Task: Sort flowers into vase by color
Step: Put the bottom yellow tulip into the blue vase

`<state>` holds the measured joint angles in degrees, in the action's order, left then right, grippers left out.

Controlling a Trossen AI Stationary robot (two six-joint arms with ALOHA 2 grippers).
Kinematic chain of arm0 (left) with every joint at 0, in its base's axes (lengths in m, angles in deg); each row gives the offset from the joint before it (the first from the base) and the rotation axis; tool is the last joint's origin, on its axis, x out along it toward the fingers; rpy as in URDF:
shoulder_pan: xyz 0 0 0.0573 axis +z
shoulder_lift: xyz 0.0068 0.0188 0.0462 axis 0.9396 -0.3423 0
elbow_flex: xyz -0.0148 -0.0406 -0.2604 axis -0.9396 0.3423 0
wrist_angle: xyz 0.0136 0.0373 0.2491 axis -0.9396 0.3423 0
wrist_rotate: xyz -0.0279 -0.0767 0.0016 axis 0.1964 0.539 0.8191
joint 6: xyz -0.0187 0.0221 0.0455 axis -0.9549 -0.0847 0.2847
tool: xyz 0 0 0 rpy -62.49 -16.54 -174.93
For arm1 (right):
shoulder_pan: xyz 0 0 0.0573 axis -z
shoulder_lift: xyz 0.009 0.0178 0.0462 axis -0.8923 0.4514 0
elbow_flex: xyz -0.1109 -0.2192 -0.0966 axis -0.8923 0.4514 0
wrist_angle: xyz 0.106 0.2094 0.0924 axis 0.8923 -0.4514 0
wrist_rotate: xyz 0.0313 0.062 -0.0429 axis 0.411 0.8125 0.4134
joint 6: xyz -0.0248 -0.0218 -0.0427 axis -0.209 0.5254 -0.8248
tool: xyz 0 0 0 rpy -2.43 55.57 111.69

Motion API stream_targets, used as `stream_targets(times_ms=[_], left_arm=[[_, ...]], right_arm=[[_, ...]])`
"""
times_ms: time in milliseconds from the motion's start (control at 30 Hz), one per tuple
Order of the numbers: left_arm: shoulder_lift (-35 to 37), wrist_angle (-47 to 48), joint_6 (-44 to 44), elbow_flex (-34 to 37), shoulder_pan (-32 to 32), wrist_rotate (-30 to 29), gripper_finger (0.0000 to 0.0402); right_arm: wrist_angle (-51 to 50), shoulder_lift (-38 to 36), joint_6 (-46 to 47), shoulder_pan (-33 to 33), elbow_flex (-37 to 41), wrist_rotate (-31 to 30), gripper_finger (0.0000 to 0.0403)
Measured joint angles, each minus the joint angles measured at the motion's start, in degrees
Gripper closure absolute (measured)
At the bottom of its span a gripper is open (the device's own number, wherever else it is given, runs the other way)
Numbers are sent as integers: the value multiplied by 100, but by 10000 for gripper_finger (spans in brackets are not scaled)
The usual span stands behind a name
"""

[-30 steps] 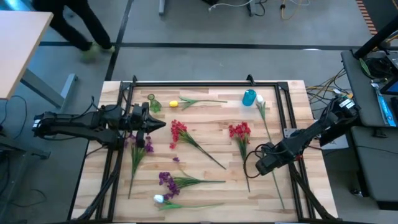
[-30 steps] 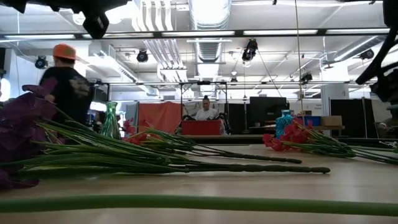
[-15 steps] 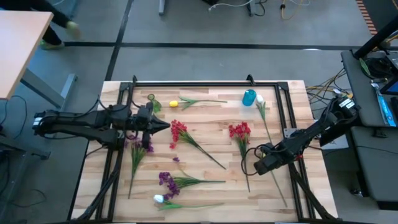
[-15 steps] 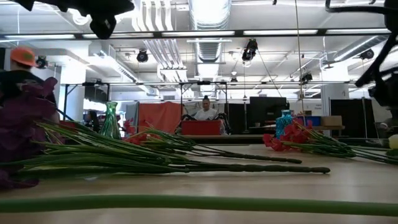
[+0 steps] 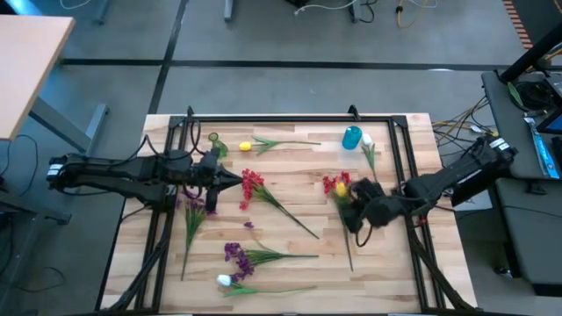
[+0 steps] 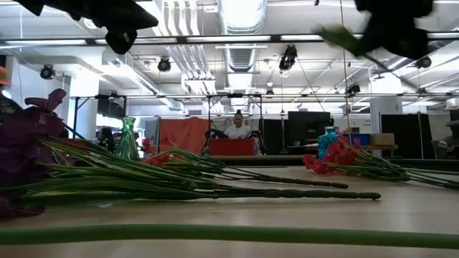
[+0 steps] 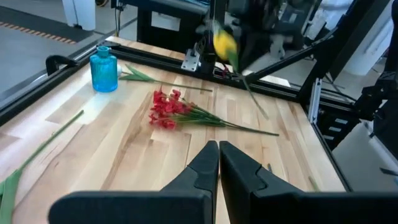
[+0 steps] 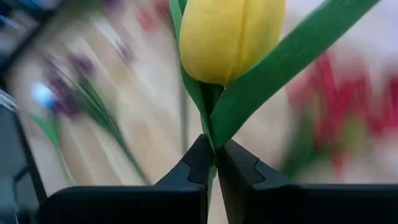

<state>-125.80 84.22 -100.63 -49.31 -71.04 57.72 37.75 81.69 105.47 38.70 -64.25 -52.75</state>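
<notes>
My right gripper (image 5: 345,200) is shut on a yellow tulip (image 8: 230,37) and holds it up over the red flower (image 5: 338,184) right of the table's middle. My left gripper (image 5: 235,178) hovers shut and empty beside another red flower (image 5: 252,184). A green glass vase (image 5: 213,145) stands at the far left and a blue vase (image 5: 351,138) at the far right. A second yellow tulip (image 5: 246,147), two purple flowers (image 5: 195,204) (image 5: 233,254) and a white tulip (image 5: 225,281) lie flat on the wood. My right gripper pinches the yellow tulip's green stem just under the head (image 8: 211,134) between its two fingertips. The head sticks out past the fingertips. The flower is lifted clear of the table, and its stem (image 7: 252,93) slants down below the head.
A black metal frame (image 5: 263,117) runs round the tabletop. Another white tulip (image 5: 367,140) lies beside the blue vase. Bare wood (image 5: 299,167) lies between the two red flowers. A person (image 6: 237,127) sits in the room far behind the table.
My right gripper has shut on the yellow tulip's stem at the near right, then risen and swung toward the table's left and far side, lifting the flower clear. My left gripper has crept toward the table's right, up to the red flower.
</notes>
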Motion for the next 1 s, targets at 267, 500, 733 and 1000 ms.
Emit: stream_targets(times_ms=[267,500,733,1000], left_arm=[[-176,-141,-23,0,2,-3,402],[-200,-126,47,0,4,-295,402],[-152,19,84,-2,4,-297,402],[-155,0,-201,-2,2,-297,402]], right_arm=[[3488,-301,-3977,1453,399,734,390],[4503,-363,-5572,2821,508,782,390],[4153,-1102,-6101,4297,724,-777,390],[3998,-1607,-5827,5016,1065,-1315,390]])
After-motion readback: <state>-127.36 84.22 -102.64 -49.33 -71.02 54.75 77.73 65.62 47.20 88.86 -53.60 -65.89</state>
